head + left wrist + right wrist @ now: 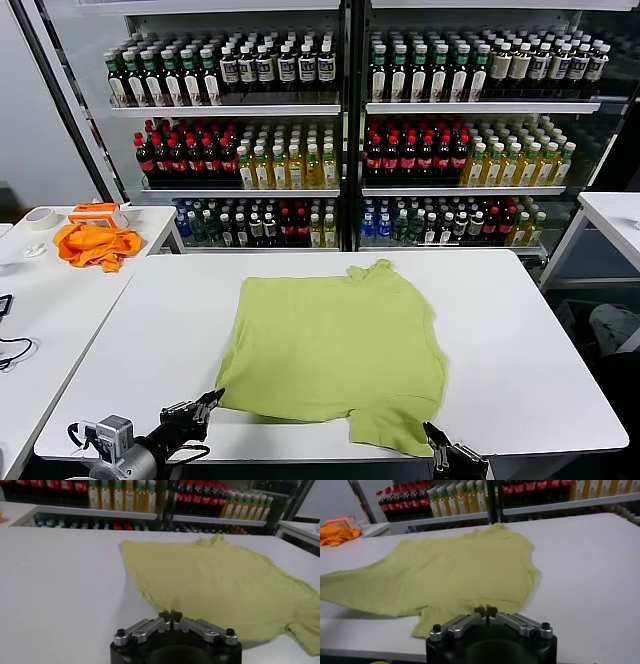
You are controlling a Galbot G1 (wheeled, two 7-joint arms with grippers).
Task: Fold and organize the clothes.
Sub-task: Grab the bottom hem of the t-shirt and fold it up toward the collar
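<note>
A tall glass-fronted drinks cooler (345, 120) fills the far wall, its two sections each holding three shelves packed with bottles (410, 155): dark ones with red caps, yellow ones and green ones, too many to count. In front of it stand three white tables. The largest, the middle table (540, 350), carries one lime-green T-shirt (335, 345). A second table (50, 300) sits to the left, and only a corner of the third table (615, 215) shows at the far right.

The T-shirt lies spread out in the middle of the centre table, slightly nearer its near edge. It is plain, thin and soft, with short sleeves. Its round neck (370, 270) points to the right, and the far sleeve is a little rumpled. One sleeve (395, 430) reaches toward the near right edge. The fabric is mostly flat with light creases.

On the far end of the left table lies one bunched orange cloth (95, 243), with one small orange box (95, 212) just behind it and one roll of tape (40, 218) to its left.

Two grippers sit low at the near edge. The left gripper (208, 403) is clenched, its tips touching each other beside the shirt's near left corner. The right gripper (437, 445) is also clenched, just beside the near right sleeve. Whether either pinches fabric cannot be told.
</note>
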